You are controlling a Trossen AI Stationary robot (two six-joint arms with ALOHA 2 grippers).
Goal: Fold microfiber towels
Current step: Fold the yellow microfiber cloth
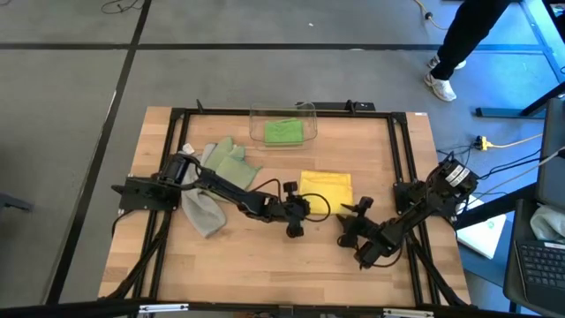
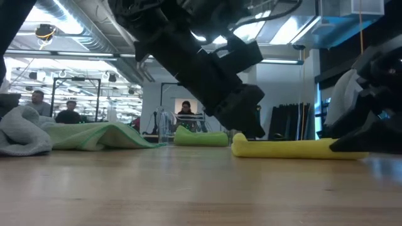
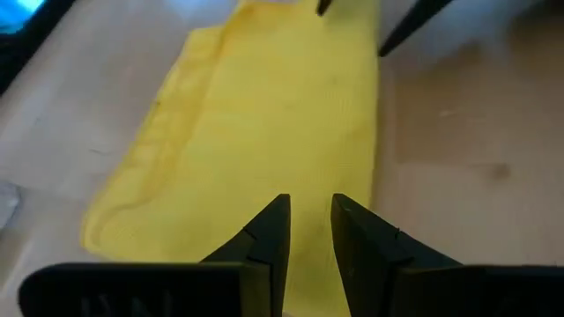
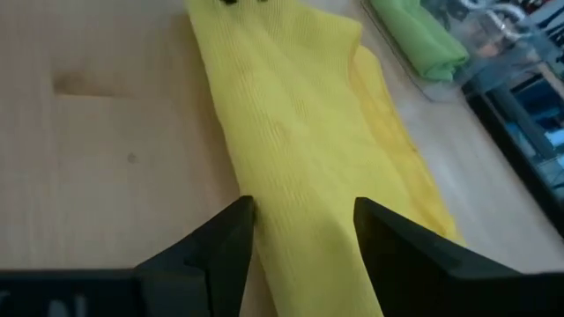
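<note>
A folded yellow towel (image 1: 328, 184) (image 2: 289, 148) lies flat on the table's middle. My left gripper (image 1: 309, 206) (image 3: 310, 204) is low over its left near part, its fingers a narrow gap apart. My right gripper (image 1: 357, 209) (image 4: 304, 210) is half open at its right near corner, one finger on each side of the cloth. A bright green towel (image 1: 284, 132) lies in the clear bin (image 1: 305, 113) at the far side. A pale sage towel (image 1: 231, 162) and a grey towel (image 1: 203, 212) lie crumpled at the left. My left gripper slants down from the table's left over the yellow towel's top layer (image 3: 308, 167); yellow shows through the gap, and I cannot tell whether the fingertips touch it. My right gripper slants down from the near right, astride the towel's fold (image 4: 304, 189); touch cannot be told.
Black frame rails (image 1: 402, 159) run along the table's sides and far edge. Bare wood (image 1: 265, 265) lies toward the near edge. A person's legs (image 1: 459, 44) show on the floor beyond the far right corner, and people sit in the room behind (image 2: 69, 112).
</note>
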